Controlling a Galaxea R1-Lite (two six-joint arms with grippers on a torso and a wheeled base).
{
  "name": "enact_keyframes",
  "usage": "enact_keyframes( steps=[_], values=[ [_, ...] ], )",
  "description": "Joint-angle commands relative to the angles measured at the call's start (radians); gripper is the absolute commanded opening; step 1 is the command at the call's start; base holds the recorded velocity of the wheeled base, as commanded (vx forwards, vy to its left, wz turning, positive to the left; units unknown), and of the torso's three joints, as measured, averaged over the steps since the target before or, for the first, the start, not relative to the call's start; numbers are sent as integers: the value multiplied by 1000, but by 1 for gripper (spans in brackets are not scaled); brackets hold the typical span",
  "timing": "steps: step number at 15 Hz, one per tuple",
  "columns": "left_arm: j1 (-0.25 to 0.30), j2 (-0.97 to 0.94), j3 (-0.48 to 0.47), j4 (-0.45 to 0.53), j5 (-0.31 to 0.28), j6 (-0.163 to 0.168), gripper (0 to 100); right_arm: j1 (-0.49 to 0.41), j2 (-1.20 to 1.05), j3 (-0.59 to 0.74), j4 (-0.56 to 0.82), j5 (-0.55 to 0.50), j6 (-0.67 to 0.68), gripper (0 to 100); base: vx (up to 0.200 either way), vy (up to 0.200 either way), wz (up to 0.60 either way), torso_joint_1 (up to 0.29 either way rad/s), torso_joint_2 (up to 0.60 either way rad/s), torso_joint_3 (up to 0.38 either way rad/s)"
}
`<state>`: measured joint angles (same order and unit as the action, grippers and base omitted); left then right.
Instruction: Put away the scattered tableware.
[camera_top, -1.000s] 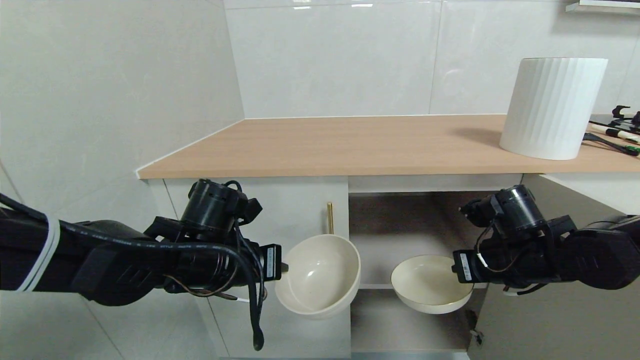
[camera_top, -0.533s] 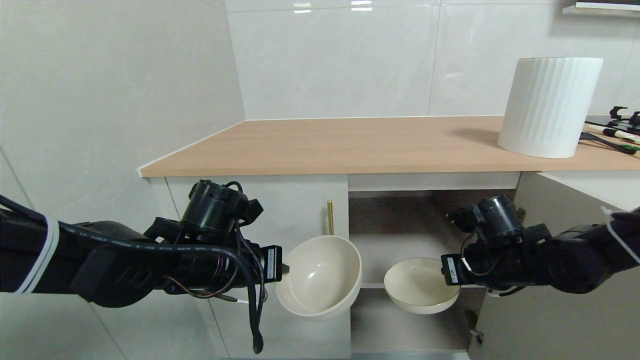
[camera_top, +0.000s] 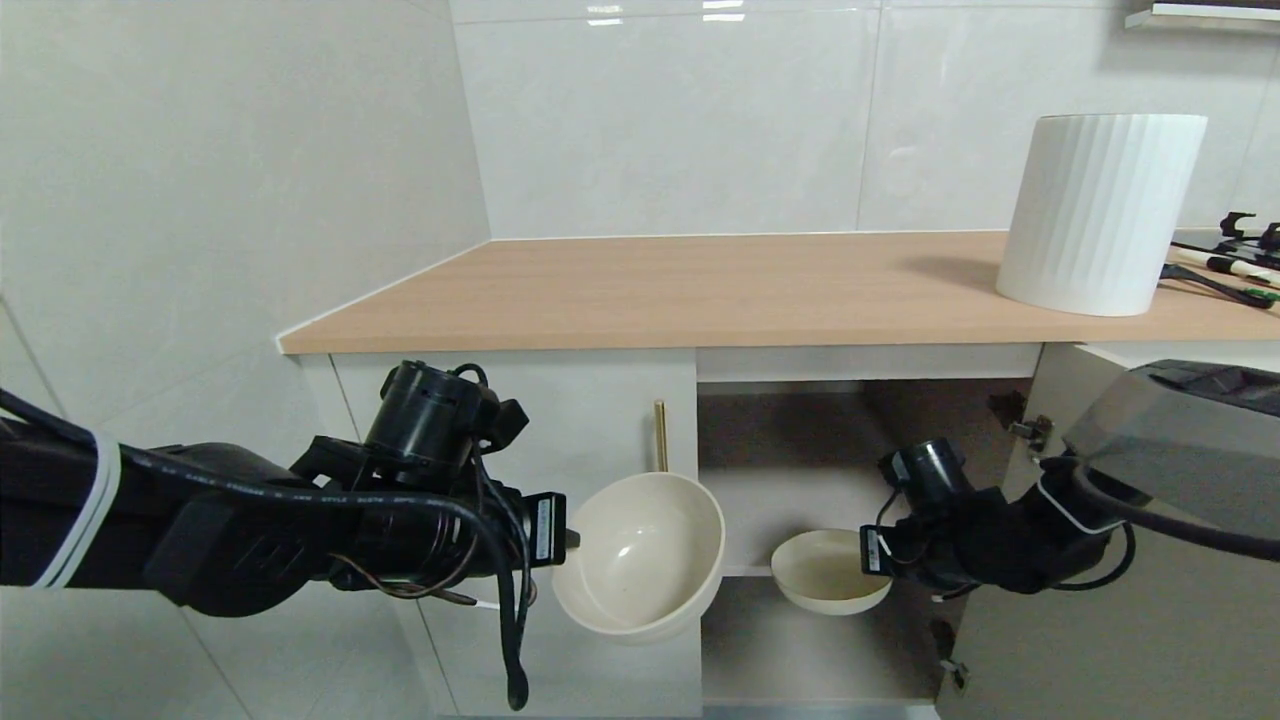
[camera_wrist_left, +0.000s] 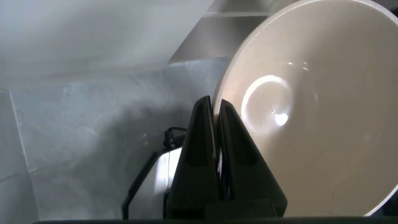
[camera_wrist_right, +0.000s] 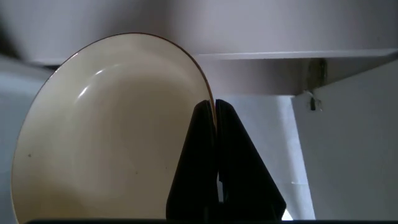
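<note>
Gleaming deep cream bowl (camera_top: 640, 555), tilted; shallower cream dish (camera_top: 828, 570)

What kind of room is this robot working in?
Most likely a kitchen: a wooden countertop against glossy tiled walls, an open cabinet beneath it, plus a deep cream bowl and a shallow cream bowl.

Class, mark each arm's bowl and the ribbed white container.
left arm's bowl (camera_top: 640, 550), head view, inner wall.
right arm's bowl (camera_top: 820, 567), head view, inner floor.
ribbed white container (camera_top: 1100, 210), head view, side wall.
</note>
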<state>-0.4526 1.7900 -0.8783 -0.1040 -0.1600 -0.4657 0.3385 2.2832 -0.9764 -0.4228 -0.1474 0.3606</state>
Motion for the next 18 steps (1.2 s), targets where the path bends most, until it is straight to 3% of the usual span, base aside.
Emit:
enact_keyframes(
  steps=[1, 7, 11, 18],
  values=[
    [-8, 2, 1, 0, 2, -1, 0, -15, 81, -38, -1, -11, -2, 0, 0, 0, 0, 0, 0, 0],
    [-15, 14, 1, 0, 7, 2, 0, -33, 185, -160, -1, -133, -2, 0, 0, 0, 0, 0, 0, 0],
    [-20, 17, -1, 0, 11, 2, 0, -44, 254, -268, 7, -297, -3, 0, 0, 0, 0, 0, 0, 0],
    [-23, 25, -2, 0, 13, 4, 0, -42, 311, -409, 45, -307, -2, 0, 0, 0, 0, 0, 0, 0]
  ],
)
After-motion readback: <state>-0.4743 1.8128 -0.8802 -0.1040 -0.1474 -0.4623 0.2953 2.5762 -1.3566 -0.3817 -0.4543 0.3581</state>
